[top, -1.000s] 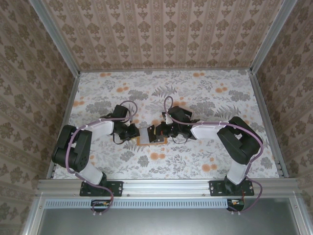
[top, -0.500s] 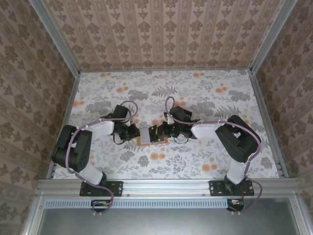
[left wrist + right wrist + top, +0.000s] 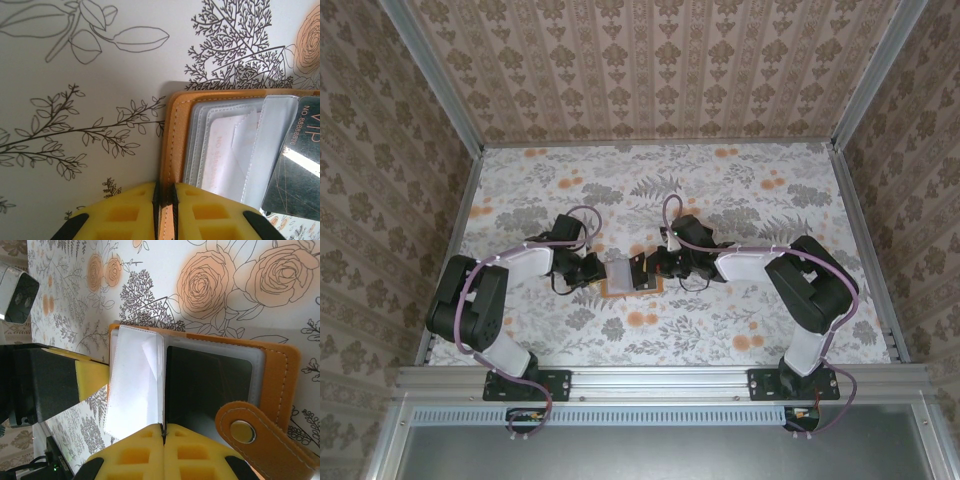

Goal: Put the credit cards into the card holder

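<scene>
The far half of the table (image 3: 660, 175) lies open, as do its left and right margins, out to the papered walls (image 3: 650, 60). The middle is crowded. The left claw (image 3: 163, 192), pinched on the orange edge of the card holder (image 3: 170, 130), blocks its left side. The right claw (image 3: 164, 429), closed on a clear sleeve, blocks its right, with the snap tab (image 3: 250, 432) just beside it.

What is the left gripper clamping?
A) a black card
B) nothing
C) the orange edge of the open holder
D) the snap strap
C: in the left wrist view, the left gripper is shut on the stitched orange border of the holder.
</scene>
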You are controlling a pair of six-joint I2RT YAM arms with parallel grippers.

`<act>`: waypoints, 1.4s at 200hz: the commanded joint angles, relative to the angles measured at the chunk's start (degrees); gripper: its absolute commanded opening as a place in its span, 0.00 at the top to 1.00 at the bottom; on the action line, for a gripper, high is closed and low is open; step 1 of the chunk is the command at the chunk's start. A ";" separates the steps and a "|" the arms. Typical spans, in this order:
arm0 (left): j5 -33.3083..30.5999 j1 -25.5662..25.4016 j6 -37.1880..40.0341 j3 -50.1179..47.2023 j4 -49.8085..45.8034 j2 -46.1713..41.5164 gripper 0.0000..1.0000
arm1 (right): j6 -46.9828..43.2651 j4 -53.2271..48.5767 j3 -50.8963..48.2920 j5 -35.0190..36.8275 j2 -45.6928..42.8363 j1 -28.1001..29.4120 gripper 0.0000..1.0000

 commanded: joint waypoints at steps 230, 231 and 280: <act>0.57 -0.39 0.15 -0.60 0.60 1.59 0.86 | 2.71 6.02 -1.89 -4.33 1.38 -1.17 1.00; 0.57 -0.43 0.14 -0.62 0.61 1.58 0.86 | 2.78 6.07 -1.87 -4.35 1.45 -1.14 1.00; 0.49 -0.53 0.04 -0.75 0.77 1.85 0.87 | 3.53 8.09 -1.62 -6.12 1.98 -0.86 1.00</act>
